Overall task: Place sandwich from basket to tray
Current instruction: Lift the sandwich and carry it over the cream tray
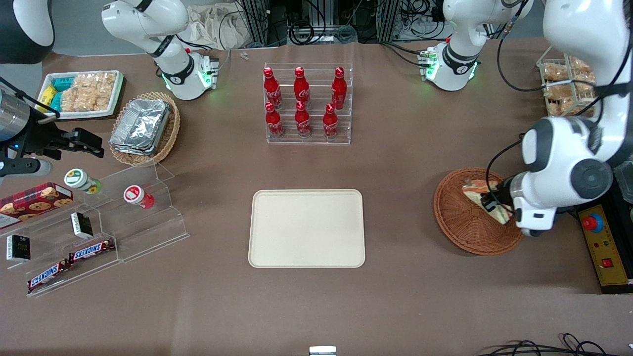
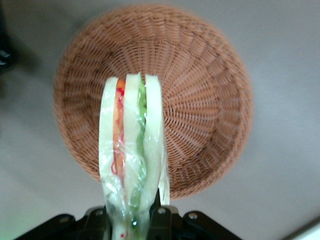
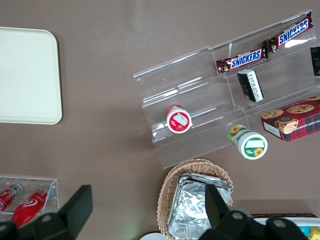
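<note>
Sandwich clamped in the tool, above the basket on the brown table.

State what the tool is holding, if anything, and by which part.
The tool holds the sandwich around its middle, pinched across its layers, above the basket.

The gripper is gripping the sandwich above the basket. Toward nine o'clock in the front view, bare table is lying open up to the tray; the bottle rack is standing well clear at ten o'clock.
</note>
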